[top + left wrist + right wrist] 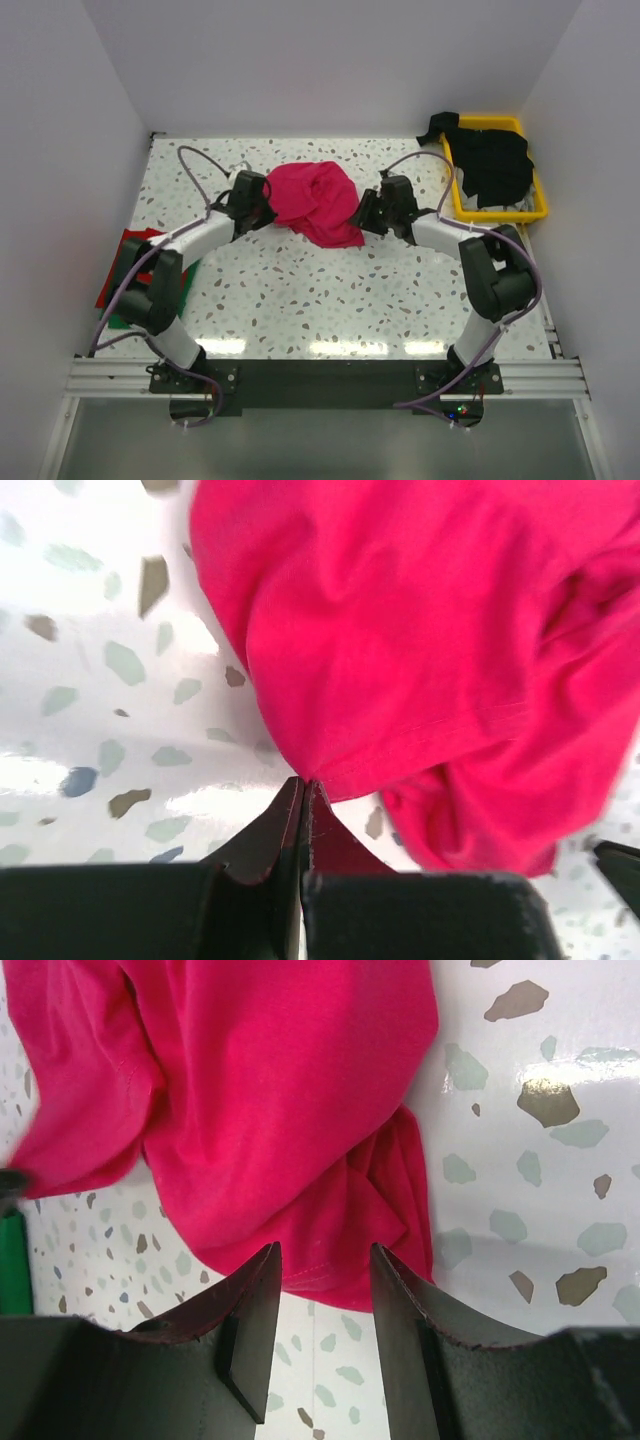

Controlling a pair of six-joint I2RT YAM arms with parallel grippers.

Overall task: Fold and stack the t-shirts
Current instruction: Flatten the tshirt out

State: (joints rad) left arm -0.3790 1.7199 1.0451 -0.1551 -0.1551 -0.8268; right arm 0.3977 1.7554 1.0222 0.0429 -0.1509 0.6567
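Note:
A crumpled magenta-pink t-shirt lies in a heap at the middle of the table. My left gripper is at its left edge. In the left wrist view the fingertips meet, pinching a corner of the pink hem. My right gripper is at the heap's right side. It is open in the right wrist view, and the shirt's lower hem lies just past and between the fingertips, touching neither.
A red t-shirt lies flat over a green one at the left edge, under my left arm. A yellow tray at the back right holds black t-shirts, one draped over its left rim. White walls close three sides.

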